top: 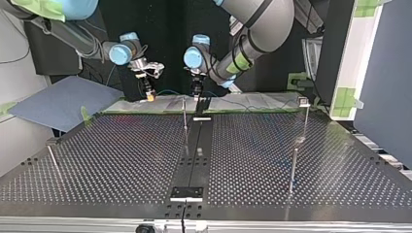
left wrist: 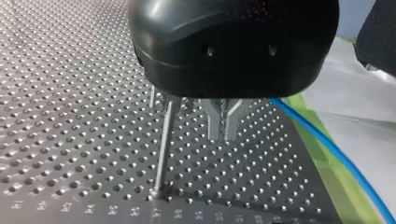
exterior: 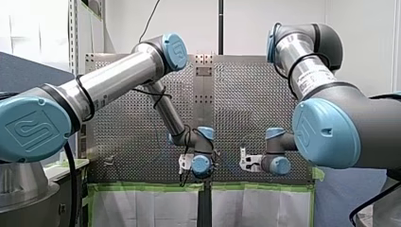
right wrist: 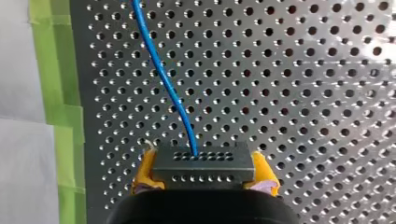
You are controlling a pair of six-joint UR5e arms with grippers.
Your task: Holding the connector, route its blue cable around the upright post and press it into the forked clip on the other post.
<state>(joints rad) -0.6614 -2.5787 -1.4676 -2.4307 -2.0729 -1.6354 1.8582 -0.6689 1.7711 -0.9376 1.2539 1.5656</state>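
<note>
My right tool (right wrist: 204, 171) pinched the dark perforated connector block (right wrist: 203, 161), leaving its thin blue cable (right wrist: 159, 70) free for routing; my left tool (left wrist: 221, 127) sat narrow, empty.

Connector (right wrist: 203, 163) in right hand (right wrist: 204, 173); cable (right wrist: 161, 74) ahead; post (left wrist: 164, 144) beside left hand (left wrist: 223, 134).

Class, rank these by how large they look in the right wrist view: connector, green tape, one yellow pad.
1. green tape
2. connector
3. yellow pad
The connector sits nearer the camera, so true sizes are unsure.
</note>
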